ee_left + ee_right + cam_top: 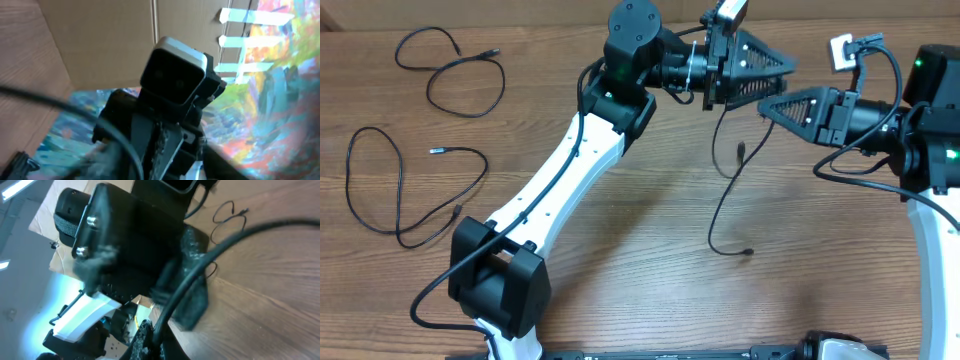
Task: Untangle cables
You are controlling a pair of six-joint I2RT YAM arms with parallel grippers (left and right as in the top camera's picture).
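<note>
Right pincer (765, 108) is clamped fully shut. It comes in from the right edge of the overhead frame with its tip pointing left, upper middle. Can't tell whether it's actually pinching anything, since its tip sits just beside the left pincer (788, 75) and everything overlaps from above. Left pincer points right, just above the other one, and honestly I can't tell if its jaws are parted or not.

Cables: the middle cable (718, 200) hangs from right under those two pincers and runs down the middle of the frame. It ends in a little plug near the centre, on the wooden table (640, 230) as far as I can see. A short second tail with a plug dangles near the top of it. Two more sit well apart from that, over on the left. The upper cable (470, 60) is looped in the upper left corner, and the lower cable (460, 150) lies in a big loose loop at the left edge, mid-height. Those two don't touch.

Writing-wise, a small white camera (842, 50) sits on the right wrist near the top right, and any print is too small to read. Left wrist view is mostly a black camera block (175, 65) with a grey top, plain cardboard (110, 40) behind it and a bright painted sheet (280, 100) at right. Right wrist view is blurred black housing (130, 245).
</note>
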